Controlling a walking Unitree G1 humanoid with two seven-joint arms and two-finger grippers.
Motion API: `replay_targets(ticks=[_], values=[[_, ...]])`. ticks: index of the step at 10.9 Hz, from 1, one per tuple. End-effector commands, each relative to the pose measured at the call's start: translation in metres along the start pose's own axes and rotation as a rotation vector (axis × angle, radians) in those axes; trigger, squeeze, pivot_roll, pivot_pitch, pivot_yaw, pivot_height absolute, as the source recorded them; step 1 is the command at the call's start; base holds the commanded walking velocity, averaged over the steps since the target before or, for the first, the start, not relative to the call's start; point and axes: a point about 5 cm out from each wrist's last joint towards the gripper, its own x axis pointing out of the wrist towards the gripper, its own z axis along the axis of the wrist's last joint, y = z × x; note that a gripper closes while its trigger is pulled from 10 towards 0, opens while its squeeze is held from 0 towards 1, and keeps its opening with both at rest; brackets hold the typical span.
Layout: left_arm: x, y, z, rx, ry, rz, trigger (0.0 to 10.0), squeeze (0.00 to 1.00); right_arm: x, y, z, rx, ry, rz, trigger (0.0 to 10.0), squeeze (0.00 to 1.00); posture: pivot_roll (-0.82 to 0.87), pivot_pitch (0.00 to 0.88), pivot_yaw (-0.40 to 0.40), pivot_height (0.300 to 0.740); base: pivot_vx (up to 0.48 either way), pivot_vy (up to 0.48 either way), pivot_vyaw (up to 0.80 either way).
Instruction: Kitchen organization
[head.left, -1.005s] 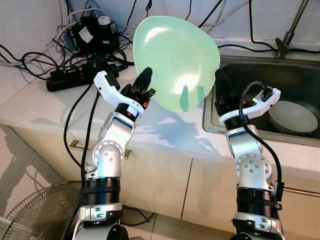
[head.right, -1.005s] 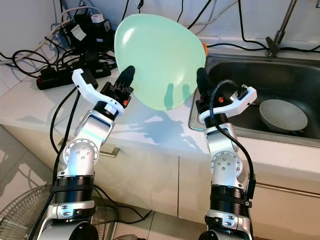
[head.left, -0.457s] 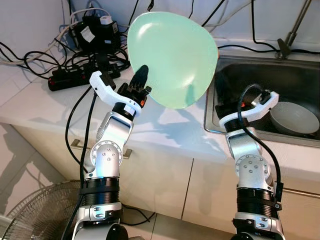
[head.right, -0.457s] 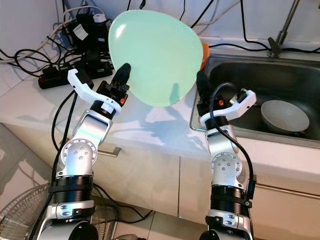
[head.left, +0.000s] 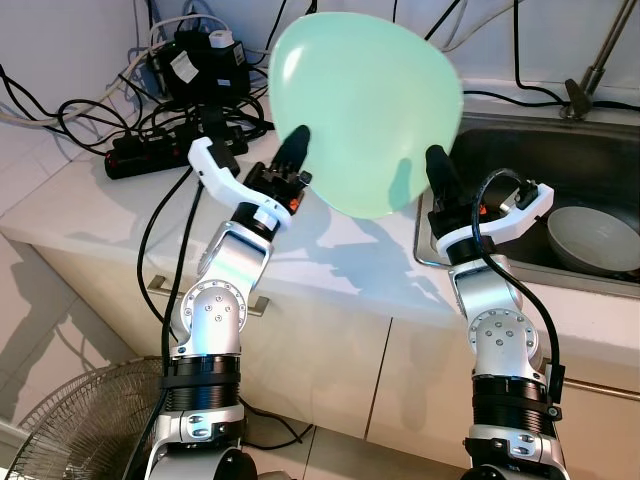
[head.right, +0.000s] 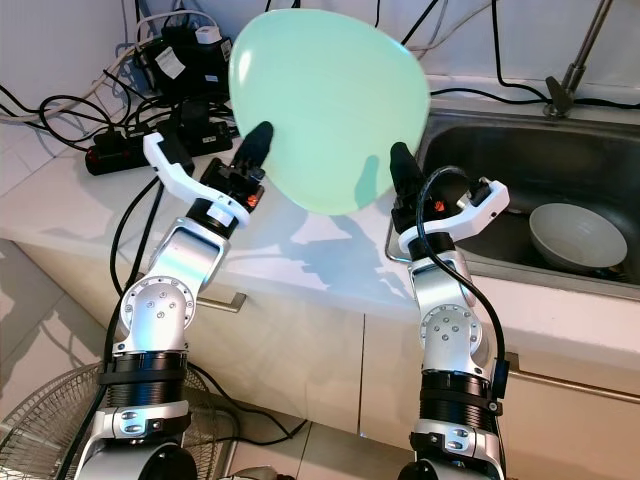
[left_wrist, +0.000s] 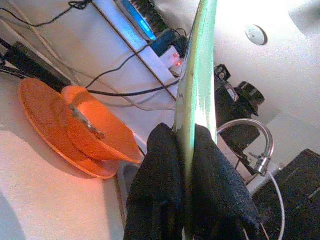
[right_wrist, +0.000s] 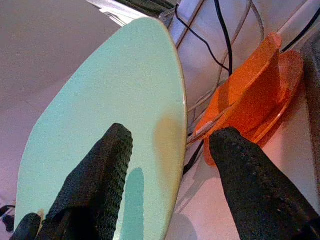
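Observation:
A pale green plate (head.left: 365, 110) is held up on edge above the white counter (head.left: 330, 260), its face turned toward me. My left gripper (head.left: 297, 150) is shut on the plate's lower left rim; in the left wrist view both fingers (left_wrist: 160, 170) pinch the thin green plate (left_wrist: 200, 75). My right gripper (head.left: 435, 170) is at the lower right rim and stands open. In the right wrist view the plate (right_wrist: 110, 115) has one finger (right_wrist: 105, 170) in front of its face and the other beyond the rim, with a wide gap.
An orange bowl (left_wrist: 95, 130) sits on an orange plate on the counter behind the green plate. The steel sink (head.left: 560, 150) at right holds a grey bowl (head.left: 592, 238). Black power strips and cables (head.left: 190, 110) crowd the back left. A floor fan (head.left: 70, 430) stands below.
The left gripper has carried the plate slightly right and up. The right gripper dipped, then rose again to the plate's right rim.

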Motion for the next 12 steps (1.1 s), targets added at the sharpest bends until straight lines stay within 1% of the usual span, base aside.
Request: replay_targets(ticks=[1, 3, 4, 5, 8, 12], values=[[0.006, -0.02, 0.001, -0.047, -0.032, -0.095, 10.0, 0.0, 0.002, 0.002, -0.003, -0.002, 0.012, 0.008, 10.0, 0.0, 0.08, 0.0, 0.065, 0.74, 0.0, 0.0, 0.0], [0.005, -0.02, -0.002, -0.057, -0.012, -0.102, 10.0, 0.0, 0.002, 0.002, -0.003, 0.008, 0.011, 0.009, 10.0, 0.0, 0.09, 0.0, 0.064, 0.74, 0.0, 0.0, 0.0], [0.005, -0.019, -0.003, -0.06, -0.007, -0.101, 10.0, 0.0, 0.003, 0.003, -0.003, 0.02, 0.002, 0.011, 8.4, 0.0, 0.08, 0.0, 0.065, 0.74, 0.0, 0.0, 0.0], [0.005, -0.018, -0.005, -0.062, -0.002, -0.099, 10.0, 0.0, 0.004, 0.004, -0.002, 0.029, -0.006, 0.016, 0.0, 0.0, 0.08, 0.0, 0.066, 0.74, 0.0, 0.0, 0.0], [0.004, -0.016, -0.008, -0.065, 0.014, -0.09, 10.0, 0.0, 0.004, 0.006, 0.0, 0.052, -0.019, 0.023, 0.0, 0.0, 0.08, 0.0, 0.066, 0.74, 0.0, 0.0, 0.0], [0.002, -0.004, -0.018, -0.012, 0.064, -0.026, 10.0, 0.0, 0.004, 0.011, 0.005, 0.126, -0.057, 0.054, 0.0, 0.0, 0.08, 0.0, 0.065, 0.74, 0.0, 0.0, 0.0]])
